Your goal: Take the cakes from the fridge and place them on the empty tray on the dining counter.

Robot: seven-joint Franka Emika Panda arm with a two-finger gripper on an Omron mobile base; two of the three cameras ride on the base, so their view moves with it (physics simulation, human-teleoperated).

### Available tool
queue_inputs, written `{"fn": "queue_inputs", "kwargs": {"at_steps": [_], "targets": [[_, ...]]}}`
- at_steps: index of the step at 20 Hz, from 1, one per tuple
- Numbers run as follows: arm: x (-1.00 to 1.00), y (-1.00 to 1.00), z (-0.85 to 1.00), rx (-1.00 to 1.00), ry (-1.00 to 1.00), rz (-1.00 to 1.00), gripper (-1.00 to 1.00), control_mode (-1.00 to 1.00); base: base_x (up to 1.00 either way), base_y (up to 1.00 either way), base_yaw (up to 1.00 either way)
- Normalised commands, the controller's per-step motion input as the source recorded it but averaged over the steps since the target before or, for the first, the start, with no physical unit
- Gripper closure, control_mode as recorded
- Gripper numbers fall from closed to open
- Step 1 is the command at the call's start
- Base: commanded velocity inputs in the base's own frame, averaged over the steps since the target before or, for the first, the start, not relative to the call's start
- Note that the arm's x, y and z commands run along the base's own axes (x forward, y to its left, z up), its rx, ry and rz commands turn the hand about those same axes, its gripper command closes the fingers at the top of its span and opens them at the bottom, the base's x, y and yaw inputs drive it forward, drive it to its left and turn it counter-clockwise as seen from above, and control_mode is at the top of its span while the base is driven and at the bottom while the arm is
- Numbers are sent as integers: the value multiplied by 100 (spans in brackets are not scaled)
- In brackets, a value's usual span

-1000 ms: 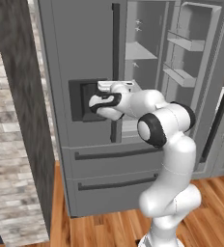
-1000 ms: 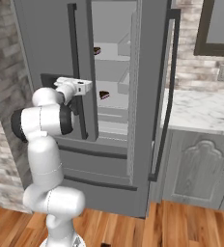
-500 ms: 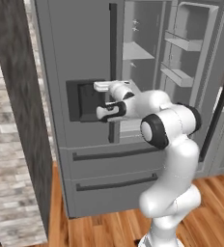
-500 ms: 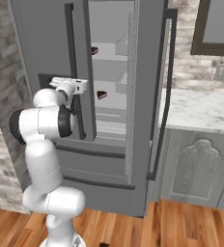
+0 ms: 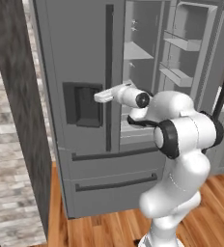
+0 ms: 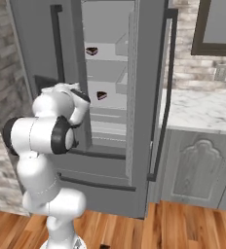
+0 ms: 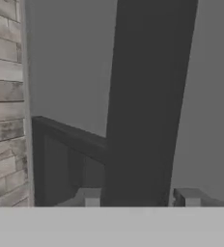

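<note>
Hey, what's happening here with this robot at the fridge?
A white robot arm stands before the fridge, whose right door is open. Its gripper is at the black handle of the slightly open left door, a finger tip on each side of the bar; a firm grip cannot be told. Two cakes sit on separate shelves inside, untouched.

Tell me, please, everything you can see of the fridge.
The fridge is a tall dark-grey French-door unit. Its left door is slightly open and carries a black vertical bar handle and a dark dispenser panel. The right door stands swung open, showing a pale grey interior with shelves and door bins. Two cakes sit on separate shelves. Two drawers lie below. The pincer straddles the left handle.
</note>
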Motion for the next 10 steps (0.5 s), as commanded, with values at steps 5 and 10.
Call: {"fn": "queue_inputs", "kwargs": {"at_steps": [5,10], "targets": [[-98,100,13,-15,19,11,100,-100,0,0,0],[-92,100,-1,-13,15,4,100,-100,0,0,0]]}}
